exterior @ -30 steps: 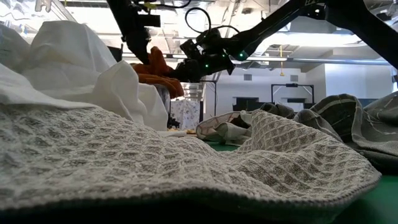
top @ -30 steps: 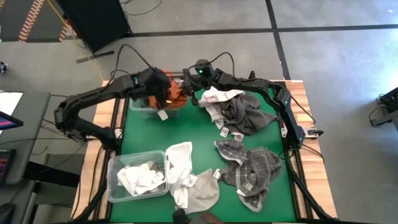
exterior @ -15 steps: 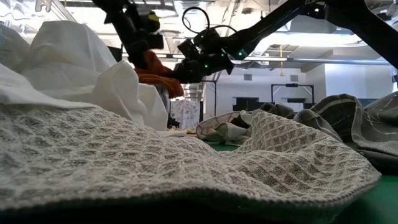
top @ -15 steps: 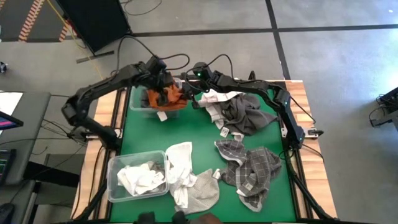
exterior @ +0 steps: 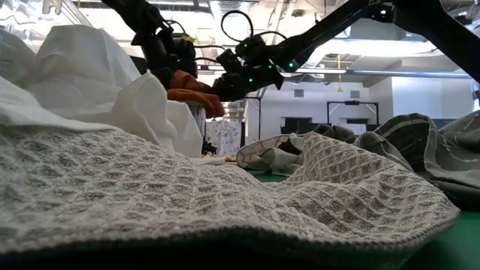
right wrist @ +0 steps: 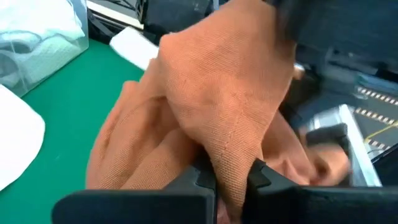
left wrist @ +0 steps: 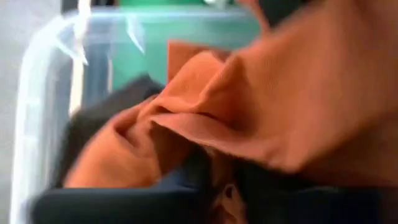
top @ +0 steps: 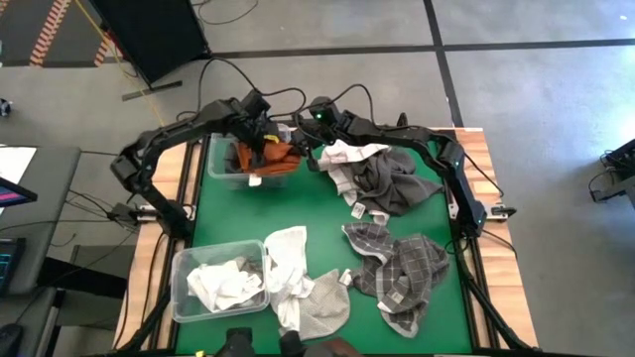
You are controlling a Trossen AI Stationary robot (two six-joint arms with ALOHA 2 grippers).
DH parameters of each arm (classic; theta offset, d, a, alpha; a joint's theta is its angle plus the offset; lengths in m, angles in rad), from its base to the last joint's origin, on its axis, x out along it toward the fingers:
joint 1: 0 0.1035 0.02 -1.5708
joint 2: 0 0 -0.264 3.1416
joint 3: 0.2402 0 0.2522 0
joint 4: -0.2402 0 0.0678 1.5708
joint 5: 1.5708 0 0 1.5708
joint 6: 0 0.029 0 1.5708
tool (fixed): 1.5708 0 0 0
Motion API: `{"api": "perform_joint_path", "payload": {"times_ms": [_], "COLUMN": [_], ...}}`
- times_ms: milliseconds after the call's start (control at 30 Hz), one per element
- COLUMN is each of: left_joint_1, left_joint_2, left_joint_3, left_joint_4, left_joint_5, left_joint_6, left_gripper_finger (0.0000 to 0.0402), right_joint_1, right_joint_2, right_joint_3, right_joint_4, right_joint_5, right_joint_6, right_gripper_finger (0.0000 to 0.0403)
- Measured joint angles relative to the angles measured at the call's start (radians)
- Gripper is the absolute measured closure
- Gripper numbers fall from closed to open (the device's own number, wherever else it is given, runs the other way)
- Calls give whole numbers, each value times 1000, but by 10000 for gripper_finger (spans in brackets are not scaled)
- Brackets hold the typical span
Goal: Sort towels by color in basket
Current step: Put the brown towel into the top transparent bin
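Between the right fingers (right wrist: 231,180), pinched rust-orange towel (right wrist: 217,106).

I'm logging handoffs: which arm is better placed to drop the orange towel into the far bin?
Probably the left: its pincer sits over the clear bin amid the orange towel. The right pincer, beside the bin, pinches a fold.

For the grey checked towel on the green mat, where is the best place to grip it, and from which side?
Grip the checked towel on a raised fold near its middle, coming straight down from above. It lies crumpled and open, so the folds likely pinch more easily than its flat edges.
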Motion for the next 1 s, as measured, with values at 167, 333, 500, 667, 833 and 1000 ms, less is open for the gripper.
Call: {"api": "perform_joint_path", "payload": {"times_ms": [167,333,500,667,833,1000], "left_joint_1": [19,30,36,44,59,62], "left_joint_2": [0,0,8,8,5,3], "left_joint_3": [0,0,-15,-91,-181,-232], "left_joint_4": [-88,-119,-149,-132,-89,-73], "left_joint_5": [-5,3,-19,-33,-31,-17], "left_joint_6": [26,16,7,4,-17,-24], "left_gripper_finger": [388,397,397,397,397,397], "right_joint_1": [-2,-5,-4,-4,-5,-18], "right_joint_2": [-14,-37,-81,-122,-157,-188], "right_joint_3": [1,1,2,2,2,2], "right_joint_4": [-52,-100,-170,-237,-314,-402], "right_joint_5": [37,56,52,52,52,64], "right_joint_6": [-1,-9,-41,-82,-105,-109], "right_gripper_finger": [358,358,336,261,173,144]}}
